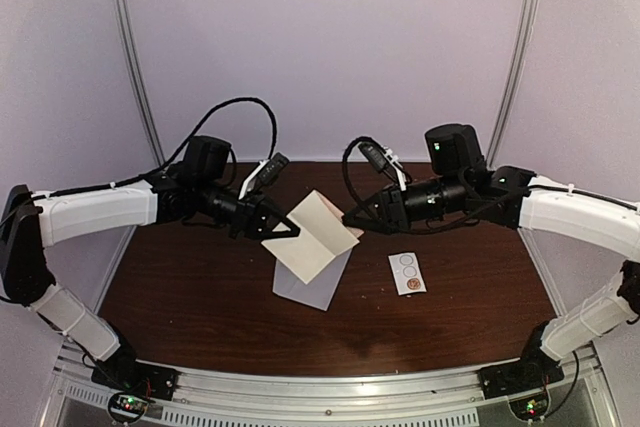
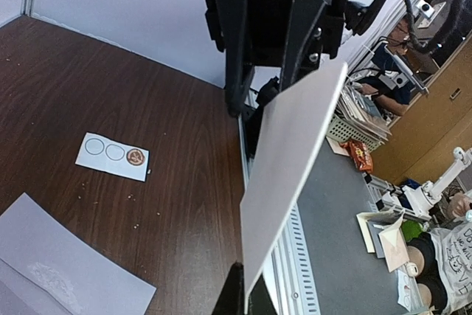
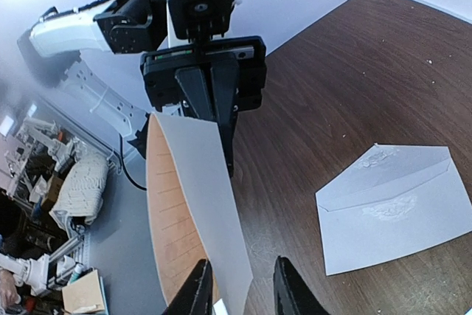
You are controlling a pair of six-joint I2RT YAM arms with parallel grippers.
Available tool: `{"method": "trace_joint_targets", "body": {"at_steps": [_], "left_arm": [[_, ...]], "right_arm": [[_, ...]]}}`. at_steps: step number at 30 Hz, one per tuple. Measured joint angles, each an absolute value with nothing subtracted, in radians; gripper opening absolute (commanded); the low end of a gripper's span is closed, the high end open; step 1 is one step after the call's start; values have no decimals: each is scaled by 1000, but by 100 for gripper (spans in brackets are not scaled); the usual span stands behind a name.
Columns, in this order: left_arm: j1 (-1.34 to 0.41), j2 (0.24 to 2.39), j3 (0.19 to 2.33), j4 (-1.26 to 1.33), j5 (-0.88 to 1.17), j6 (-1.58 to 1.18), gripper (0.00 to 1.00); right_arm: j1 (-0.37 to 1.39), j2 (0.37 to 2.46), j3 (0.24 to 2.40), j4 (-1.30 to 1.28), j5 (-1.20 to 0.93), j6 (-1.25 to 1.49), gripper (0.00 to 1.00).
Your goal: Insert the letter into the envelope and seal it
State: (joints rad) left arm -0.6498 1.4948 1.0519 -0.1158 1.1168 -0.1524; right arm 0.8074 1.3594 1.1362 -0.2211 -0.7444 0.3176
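on table: pale envelope flat, flap open | left tool clamps letter | right tool parted

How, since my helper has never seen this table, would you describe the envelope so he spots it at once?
On the brown table, look at the middle, under the folded letter held in the air. The envelope lies flat there, pale grey with its pointed flap open, far larger than the small sticker strip beside it.
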Motion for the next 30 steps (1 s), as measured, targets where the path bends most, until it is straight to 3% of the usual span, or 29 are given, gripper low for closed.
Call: {"method": "trace_joint_targets", "body": {"at_steps": [3, 6, 10, 30], "left_arm": [[-650, 1498, 1052, -114, 1107, -152, 0], [-650, 1498, 1052, -113, 1100, -152, 0], [-650, 1498, 1052, -113, 1093, -152, 0], [-650, 1498, 1052, -124, 1092, -135, 0]], "right_arm": [[790, 1336, 1114, -202, -739, 332, 44], [783, 1318, 1106, -181, -739, 343, 63], [780, 1309, 1103, -153, -739, 355, 74], [788, 1427, 1069, -14, -816, 454, 79]]}}
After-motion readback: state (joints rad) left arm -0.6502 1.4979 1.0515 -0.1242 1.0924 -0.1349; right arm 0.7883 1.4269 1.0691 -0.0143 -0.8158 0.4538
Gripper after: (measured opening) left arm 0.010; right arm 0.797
